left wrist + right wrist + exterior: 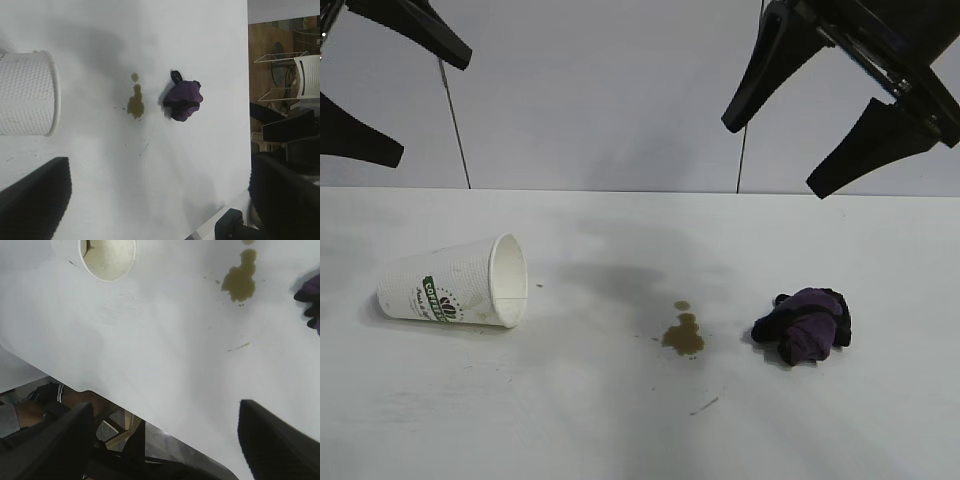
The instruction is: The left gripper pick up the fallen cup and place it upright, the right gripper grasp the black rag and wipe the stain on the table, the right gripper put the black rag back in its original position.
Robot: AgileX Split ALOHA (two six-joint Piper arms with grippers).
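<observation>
A pale grey wall with two thin dark seams is seen behind the table [620, 430], a wide white surface with faint grey smudges. At the upper left, the left gripper [380, 95] is held high above the table with its black fingers spread wide, and nothing is held between them. Below it, the fallen cup [455, 283] is lying on its side at the left part of the table, its open mouth turned to the right. Near the middle, the stain [683, 335] is seen, well apart from the cup. Just to the right of it, the black rag [804, 325] is resting in a lump. Above the rag, the right gripper [780, 155] is held high, its fingers parted and empty.
</observation>
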